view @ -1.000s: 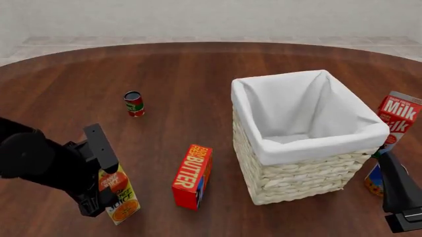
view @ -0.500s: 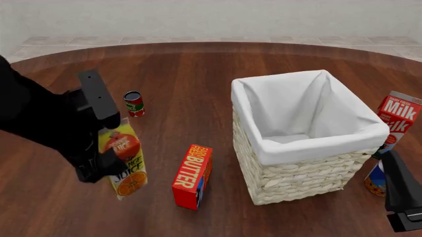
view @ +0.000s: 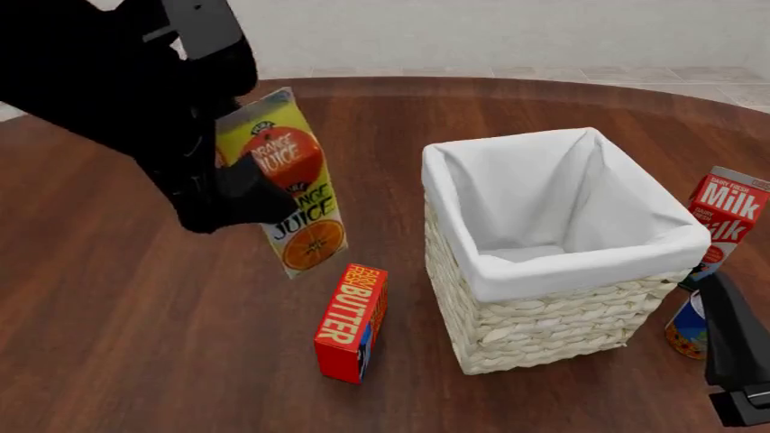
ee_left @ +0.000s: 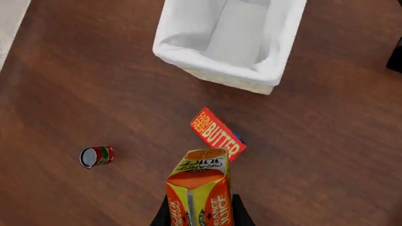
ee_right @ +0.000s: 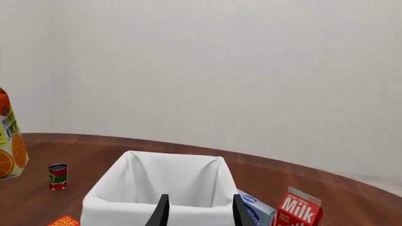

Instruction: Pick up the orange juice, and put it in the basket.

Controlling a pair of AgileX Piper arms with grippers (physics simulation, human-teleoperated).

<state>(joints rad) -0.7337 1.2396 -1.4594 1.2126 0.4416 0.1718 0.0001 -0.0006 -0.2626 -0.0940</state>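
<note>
Whereas the orange juice [view: 292, 185] was held low over the table's near left part a second ago, and somewhat higher half a second ago, it is now seen lifted well clear of the wood, up and to the right of its former place, tilted with its gabled top leaning away to the left. It is clamped between the fingers of the left gripper [view: 229, 176], which are closed on the carton's upper part; in the left wrist view the carton [ee_left: 199, 193] is seen between the two dark fingers [ee_left: 164, 215]. The basket [view: 565, 311] has not been moved and stands to the right of the carton, apart from it, its white lining open upward. The butter box [view: 352, 322] stands on the table below the raised carton and just left of the basket's near corner. A small red can [ee_left: 95, 156] lies farther off on the wood. The milk carton [view: 726, 219] stands right of the basket. The right gripper [ee_right: 198, 213] is kept low at the near right edge, as before; its fingers [ee_right: 162, 214] are spread apart and nothing is held between them. Between the carton and the basket only open air is seen.
</note>
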